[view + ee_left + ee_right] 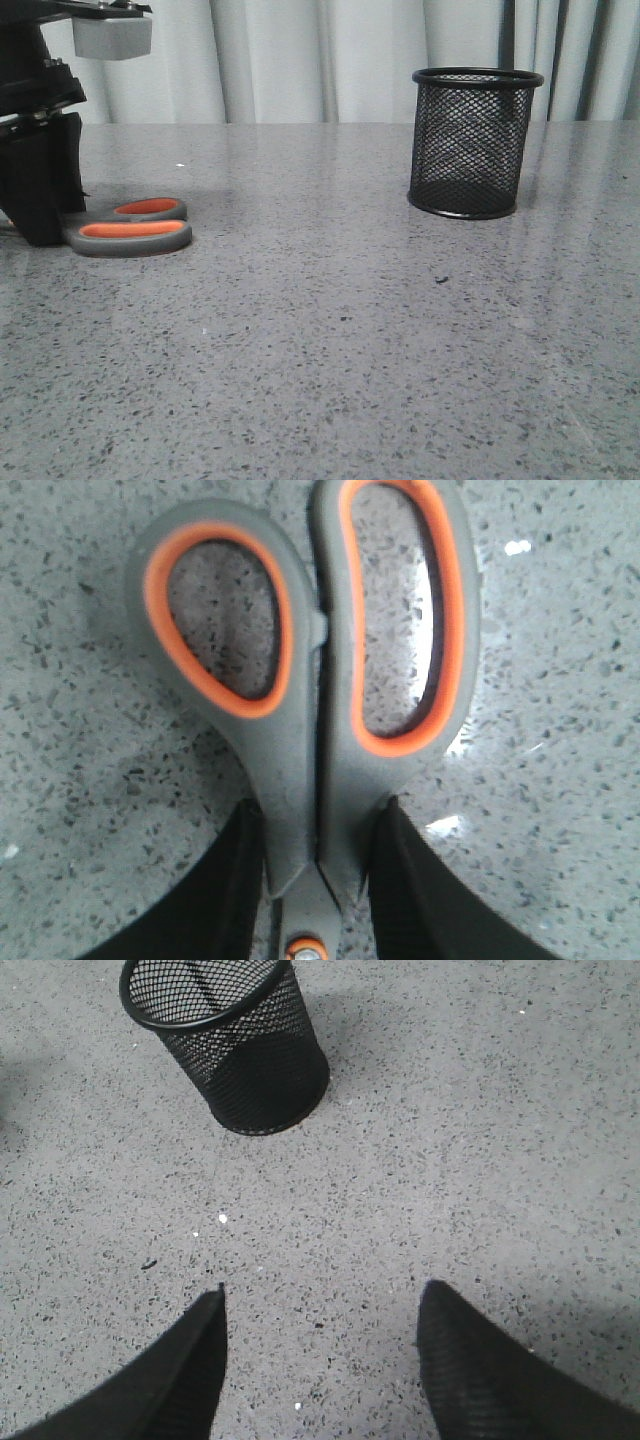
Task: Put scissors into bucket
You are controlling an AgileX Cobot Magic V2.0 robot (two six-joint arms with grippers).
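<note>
Left end effector [318, 880]: gripping the scissors [320, 710] at the pivot, lying on the worktop [350, 330].
Right end effector [320, 1360]: hovering wide open, holding nothing.
Bucket [472, 140]: standing upright, well apart.

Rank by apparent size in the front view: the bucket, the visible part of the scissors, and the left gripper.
1. The left gripper: largest, but nearest the camera and cut by the frame edge.
2. The bucket.
3. The scissors: smallest; only the handles show, the blades are hidden behind the gripper.

Left gripper [318, 880] low, fingers closed on the scissors; right gripper [320, 1360] raised, fingers spread
</note>
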